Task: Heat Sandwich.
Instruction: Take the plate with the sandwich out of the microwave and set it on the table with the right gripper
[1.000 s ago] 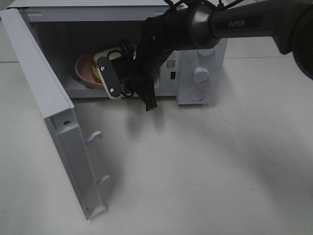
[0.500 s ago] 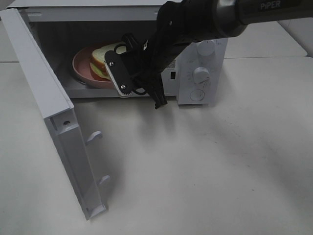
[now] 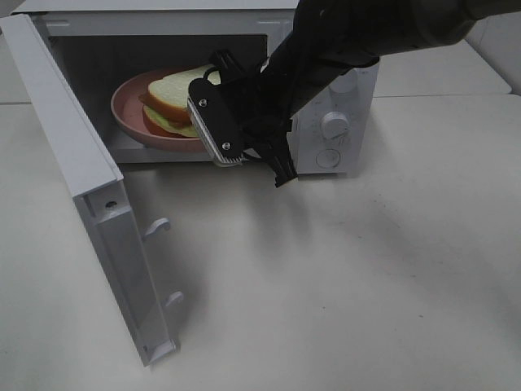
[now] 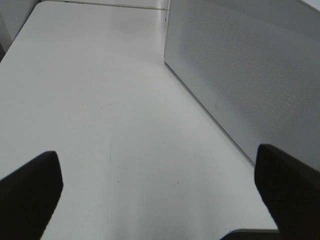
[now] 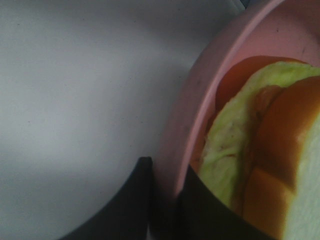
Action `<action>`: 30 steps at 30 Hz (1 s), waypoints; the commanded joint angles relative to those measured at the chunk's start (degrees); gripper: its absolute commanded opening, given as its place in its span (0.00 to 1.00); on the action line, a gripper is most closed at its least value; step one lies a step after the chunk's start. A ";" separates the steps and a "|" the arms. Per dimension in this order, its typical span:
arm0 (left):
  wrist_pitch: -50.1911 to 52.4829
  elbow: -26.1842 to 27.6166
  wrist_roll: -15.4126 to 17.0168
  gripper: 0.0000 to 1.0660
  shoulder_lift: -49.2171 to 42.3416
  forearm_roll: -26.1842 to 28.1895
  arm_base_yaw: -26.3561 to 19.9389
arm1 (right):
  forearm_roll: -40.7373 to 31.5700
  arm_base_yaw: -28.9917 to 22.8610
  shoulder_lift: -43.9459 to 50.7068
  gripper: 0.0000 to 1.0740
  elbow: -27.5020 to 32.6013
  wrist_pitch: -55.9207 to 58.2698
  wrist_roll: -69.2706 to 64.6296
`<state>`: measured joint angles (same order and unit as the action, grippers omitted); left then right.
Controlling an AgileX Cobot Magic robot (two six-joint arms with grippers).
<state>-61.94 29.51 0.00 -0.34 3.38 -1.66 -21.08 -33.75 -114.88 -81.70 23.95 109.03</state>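
Observation:
The sandwich (image 3: pixel 181 96) of pale bread with an orange-brown edge lies on a round pink plate (image 3: pixel 130 114) inside the open microwave (image 3: pixel 163 20). My right gripper (image 3: pixel 218 151) reaches in from the right and is shut on the plate's near rim. In the right wrist view the dark fingers (image 5: pixel 135 200) pinch the pink plate rim (image 5: pixel 185 125), with the sandwich (image 5: pixel 260 150) just beside them. My left gripper (image 4: pixel 160 200) is open and empty above bare table, next to the microwave's perforated side wall (image 4: pixel 250 75). It does not show in the high view.
The microwave door (image 3: pixel 81 163) stands open to the left, its latch hooks (image 3: pixel 156 226) facing the table. The control panel with a dial (image 3: pixel 334 125) is right of the opening, partly behind my right arm. White table (image 3: pixel 342 285) spreads in front.
My right arm has pulled back with the plate rim in its grip. The plate and sandwich now sit nearer the opening and show more fully. The left gripper stays open.

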 commanded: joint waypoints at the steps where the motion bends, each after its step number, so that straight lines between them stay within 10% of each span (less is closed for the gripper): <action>1: 0.74 -0.11 0.00 0.93 -0.29 0.46 -0.11 | -1.32 0.23 2.29 0.00 1.83 -1.43 1.60; 30: 0.74 -0.11 0.00 0.93 -0.29 0.46 -0.11 | -2.35 0.23 26.81 0.00 29.56 -6.65 2.69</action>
<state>-61.94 29.51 0.00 -0.34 3.38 -1.66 -22.86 -33.63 -90.41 -53.23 19.42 111.44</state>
